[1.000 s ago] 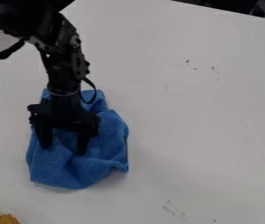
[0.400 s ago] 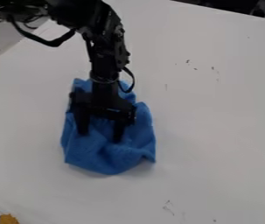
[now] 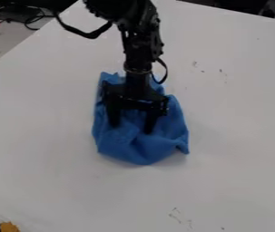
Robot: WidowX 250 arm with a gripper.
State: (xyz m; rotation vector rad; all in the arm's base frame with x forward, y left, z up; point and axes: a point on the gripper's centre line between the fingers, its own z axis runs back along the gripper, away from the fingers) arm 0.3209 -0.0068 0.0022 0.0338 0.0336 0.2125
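The black gripper [image 3: 131, 126] points down onto a crumpled blue cloth [image 3: 138, 148], a little left of the middle of the camera view. Its two fingers stand apart with a fold of cloth between them, and their tips press against the fabric. The cloth spreads around the gripper on all sides, bunched up near the fingertips, and lies on the white tabletop [image 3: 236, 122]. Part of the cloth is hidden behind the gripper's body.
Small dark marks dot the tabletop at the upper right and near the bottom. A yellow-orange object [image 3: 8, 227] sits beside something black at the lower left corner. Dark cables [image 3: 27, 18] lie beyond the table's edge at the upper left.
Gripper and cloth have moved together to the right and somewhat up in the view, sliding across the table. The fingers stay apart as before.
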